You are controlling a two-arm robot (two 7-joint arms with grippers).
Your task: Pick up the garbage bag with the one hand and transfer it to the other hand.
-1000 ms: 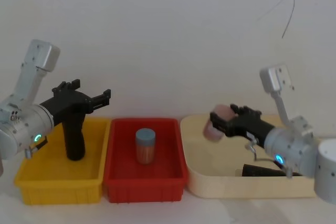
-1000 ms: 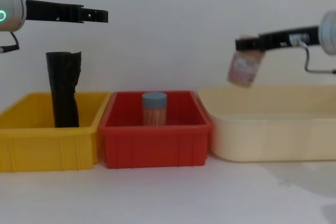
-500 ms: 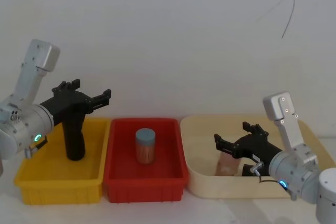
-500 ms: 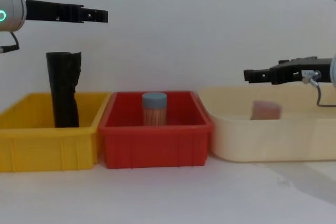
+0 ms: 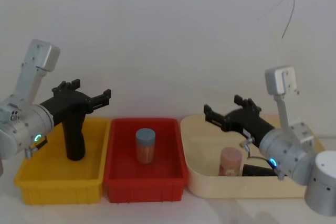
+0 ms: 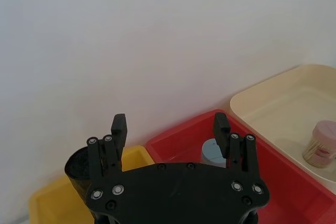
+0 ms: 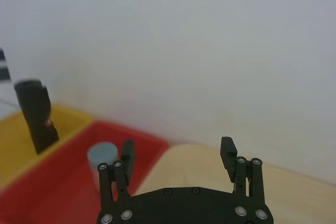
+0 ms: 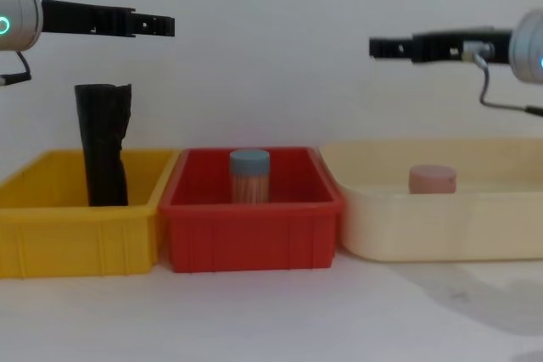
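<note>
The garbage bag (image 5: 75, 139) is a black crinkled roll standing upright in the yellow bin (image 5: 31, 177). It is also in the chest view (image 8: 102, 146) and the right wrist view (image 7: 34, 113), where a small red label mark shows on it. My left gripper (image 5: 94, 88) hovers open just above the garbage bag's top (image 6: 76, 167), apart from it; in the chest view my left gripper (image 8: 167, 25) points toward the middle. My right gripper (image 5: 221, 104) hangs open and empty over the cream tray (image 5: 202, 182), level with my left gripper in the chest view (image 8: 377, 47).
A blue-lidded jar (image 5: 145, 145) stands in the red bin (image 5: 176, 177) between the yellow bin and the cream tray. A pink-lidded jar (image 5: 230, 162) stands in the cream tray beside a dark object (image 5: 258, 171). A white wall is close behind.
My right gripper let go of the pink-lidded jar, which now stands in the cream tray, then rose open above the tray. My left arm and the garbage bag have not moved.
</note>
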